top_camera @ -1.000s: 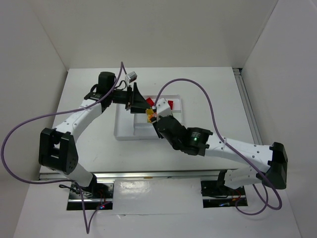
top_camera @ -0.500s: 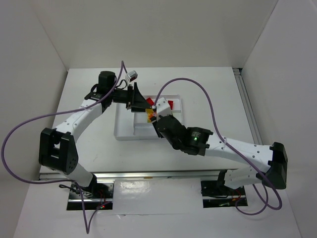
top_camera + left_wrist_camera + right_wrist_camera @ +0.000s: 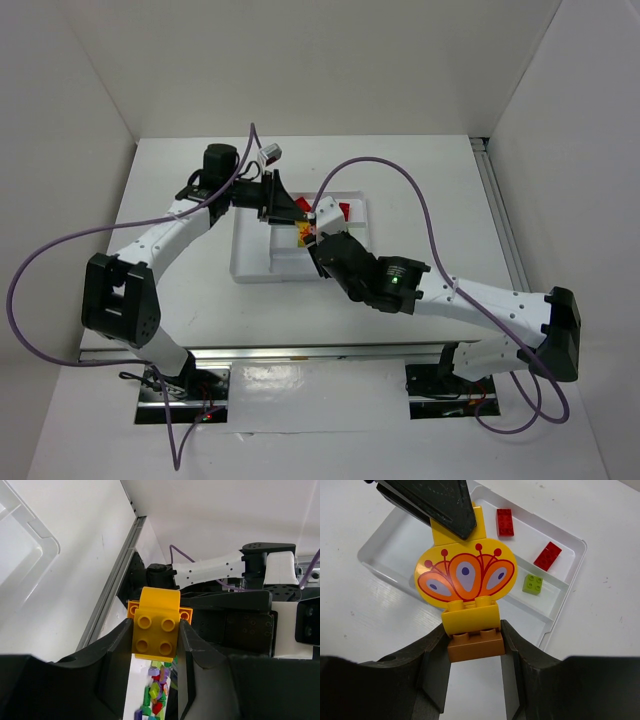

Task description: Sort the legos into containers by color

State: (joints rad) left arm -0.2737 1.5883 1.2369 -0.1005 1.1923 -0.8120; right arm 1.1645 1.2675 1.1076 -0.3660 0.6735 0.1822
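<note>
My fingers (image 3: 434,672) are black. The yellow piece (image 3: 465,545) carries three orange petals outlined in red, with pale centres, blue dots and red-dotted stalks. The orange brick (image 3: 475,645), red brick (image 3: 504,522), second red brick (image 3: 547,556) and lime green brick (image 3: 532,584) are plain. The tray (image 3: 574,570) is translucent white.

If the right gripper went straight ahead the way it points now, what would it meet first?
Most likely the left gripper: it clamps the far end of the yellow-and-orange plastic brick stack held by the right gripper, directly ahead.
</note>
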